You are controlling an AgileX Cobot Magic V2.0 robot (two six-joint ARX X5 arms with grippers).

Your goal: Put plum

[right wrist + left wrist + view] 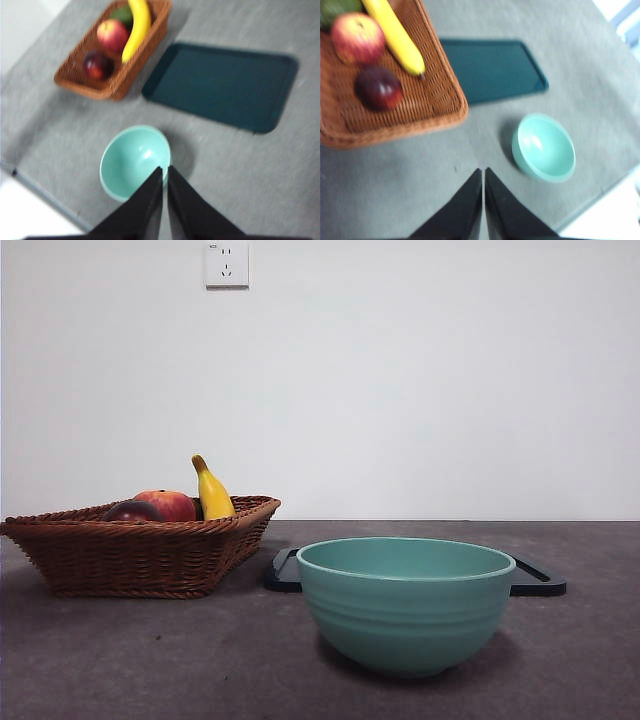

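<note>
The plum (379, 88) (97, 65) (133, 511) is a dark maroon fruit lying in the brown wicker basket (140, 555) (435, 107) (112, 86) at the table's left. Beside it in the basket are a red apple-like fruit (170, 504) (357, 38) (112, 35) and a yellow banana (212, 492) (395, 36) (136, 27). My left gripper (483, 172) hovers high over bare table between the basket and a teal bowl, jaws shut and empty. Shut and empty too, my right gripper (165, 171) hangs high above the bowl's edge. Neither gripper shows in the front view.
A teal bowl (405, 602) (543, 147) (134, 161) stands empty near the table's front. Behind it lies a flat dark tray (535, 578) (492, 67) (222, 85), next to the basket. Something green (122, 14) (337, 6) also lies in the basket.
</note>
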